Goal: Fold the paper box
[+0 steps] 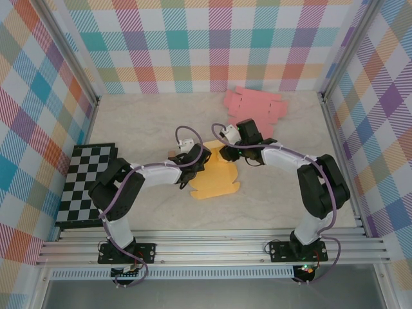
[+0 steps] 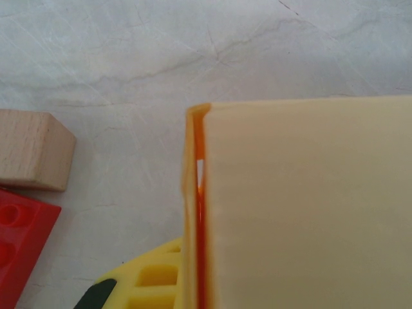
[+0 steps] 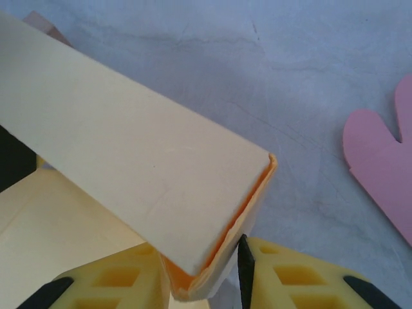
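Right hand [image 3: 199, 273], part closed, pinches one end of the raised flap [image 3: 141, 167] of the paper box [image 1: 215, 183]. Left hand [image 1: 197, 158], shut tight, clamps the other end. The flap's long axis runs left-right between them. The box body lies just nearer, mid-table [image 1: 290, 193].

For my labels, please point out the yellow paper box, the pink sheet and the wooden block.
yellow paper box [image 1: 217, 183], top view, flat panel.
pink sheet [image 1: 254, 105], top view, middle.
wooden block [image 2: 29, 151], left wrist view, front face.
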Robot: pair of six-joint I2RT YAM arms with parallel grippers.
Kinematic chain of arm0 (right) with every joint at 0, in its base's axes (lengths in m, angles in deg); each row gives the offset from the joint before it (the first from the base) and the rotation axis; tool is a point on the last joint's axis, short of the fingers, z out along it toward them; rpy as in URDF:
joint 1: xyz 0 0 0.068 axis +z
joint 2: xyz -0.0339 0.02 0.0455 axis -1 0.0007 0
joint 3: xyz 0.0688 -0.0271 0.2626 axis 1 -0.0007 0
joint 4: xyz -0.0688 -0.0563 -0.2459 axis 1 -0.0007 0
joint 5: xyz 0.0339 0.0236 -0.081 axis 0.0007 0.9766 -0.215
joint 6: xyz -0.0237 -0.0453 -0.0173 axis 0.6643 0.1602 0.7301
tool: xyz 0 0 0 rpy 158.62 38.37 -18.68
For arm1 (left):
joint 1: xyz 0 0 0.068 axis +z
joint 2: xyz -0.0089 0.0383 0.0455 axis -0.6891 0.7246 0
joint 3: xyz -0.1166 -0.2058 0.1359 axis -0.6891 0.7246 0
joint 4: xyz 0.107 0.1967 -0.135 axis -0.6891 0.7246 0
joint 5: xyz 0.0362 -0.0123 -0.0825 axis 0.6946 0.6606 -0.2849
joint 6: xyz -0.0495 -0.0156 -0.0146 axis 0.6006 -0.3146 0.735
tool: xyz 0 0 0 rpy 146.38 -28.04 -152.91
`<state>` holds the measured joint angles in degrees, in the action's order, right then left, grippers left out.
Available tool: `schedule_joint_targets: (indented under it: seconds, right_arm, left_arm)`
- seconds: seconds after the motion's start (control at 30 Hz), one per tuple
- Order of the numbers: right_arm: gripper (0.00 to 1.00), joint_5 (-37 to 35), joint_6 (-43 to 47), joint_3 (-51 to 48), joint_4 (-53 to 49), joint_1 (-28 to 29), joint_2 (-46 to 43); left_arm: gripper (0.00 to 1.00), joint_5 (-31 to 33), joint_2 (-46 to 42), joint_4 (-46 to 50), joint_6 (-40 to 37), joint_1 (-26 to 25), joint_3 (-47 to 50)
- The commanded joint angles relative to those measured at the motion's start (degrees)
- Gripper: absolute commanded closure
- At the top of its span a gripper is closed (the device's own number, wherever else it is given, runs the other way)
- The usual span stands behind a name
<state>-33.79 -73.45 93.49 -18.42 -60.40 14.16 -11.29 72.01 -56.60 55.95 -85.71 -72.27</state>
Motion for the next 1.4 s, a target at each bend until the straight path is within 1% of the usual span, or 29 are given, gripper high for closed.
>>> schedule_joint_targets:
  seconds: [0.0,0.23,0.5,0.57,0.6,0.63,0.7,0.77,0.83,0.9,0.97,1.03,1.1,1.27,1.3,1.37]
  right_arm:
    - [0.66,-1.4,-3.5,-2.4,8.3,1.1,-1.9]
    - [0.66,-3.0,-1.7,-6.1,14.0,1.3,-1.8]
    - [0.66,-4.6,0.4,-9.7,18.1,1.3,-2.5]
    - [0.67,-5.8,0.6,-10.1,18.7,1.3,-3.0]
    - [0.69,-6.8,0.7,-10.5,19.1,1.4,-3.2]
    - [0.71,-8.1,0.8,-10.6,19.2,1.5,-3.4]
    - [0.76,-12.9,1.0,-10.6,19.0,2.2,-3.4]
    - [0.83,-19.2,0.2,-9.8,17.6,3.1,-3.2]
    - [0.9,-27.7,-2.0,-8.2,14.3,4.1,-2.5]
    - [0.91,-35.4,-4.0,-6.9,11.3,5.0,-1.9]
    - [0.9,-40.9,-7.1,-6.6,9.8,5.8,-1.6]
    - [0.9,-43.9,-10.8,-5.3,6.3,6.0,-1.1]
    - [0.89,-45.3,-15.0,-3.0,2.0,6.1,-0.4]
    - [0.88,-48.1,-18.8,-1.3,-1.1,7.4,0.4]
    - [0.88,-50.1,-20.2,-0.8,-2.4,7.5,0.6]
    - [0.87,-51.6,-22.3,0.5,-4.7,7.7,1.0]
  left_arm:
    - [1.0,-4.6,-0.2,4.2,3.2,-0.7,-2.0]
    - [1.0,-7.7,-2.3,6.1,4.1,-0.7,-2.7]
    - [1.0,-10.6,-4.2,7.3,5.2,-0.6,-3.8]
    - [1.0,-11.1,-4.5,7.7,5.3,-0.6,-4.0]
    - [1.0,-11.3,-4.6,7.8,5.6,-0.6,-4.2]
    - [1.0,-11.6,-4.6,7.9,5.7,-0.7,-4.4]
    - [1.0,-11.9,-4.6,8.5,6.3,-0.6,-4.9]
    - [1.0,-12.1,-4.4,9.2,7.1,-0.6,-5.3]
    - [1.0,-12.1,-4.2,9.9,7.8,-0.7,-5.7]
    - [1.0,-11.5,-3.9,10.9,8.8,-0.6,-6.2]
    - [1.0,-10.9,-3.4,11.6,9.5,-0.6,-6.7]
    - [1.0,-10.6,-2.8,13.9,10.1,-0.6,-7.2]
    - [1.0,-10.4,-2.4,14.3,10.8,-0.6,-7.6]
    - [1.0,-10.0,-1.5,14.9,12.0,-0.6,-8.2]
    - [1.0,-9.8,-1.4,15.0,12.3,-0.6,-8.2]
    - [1.0,-9.4,-1.3,15.3,12.9,-0.6,-8.3]
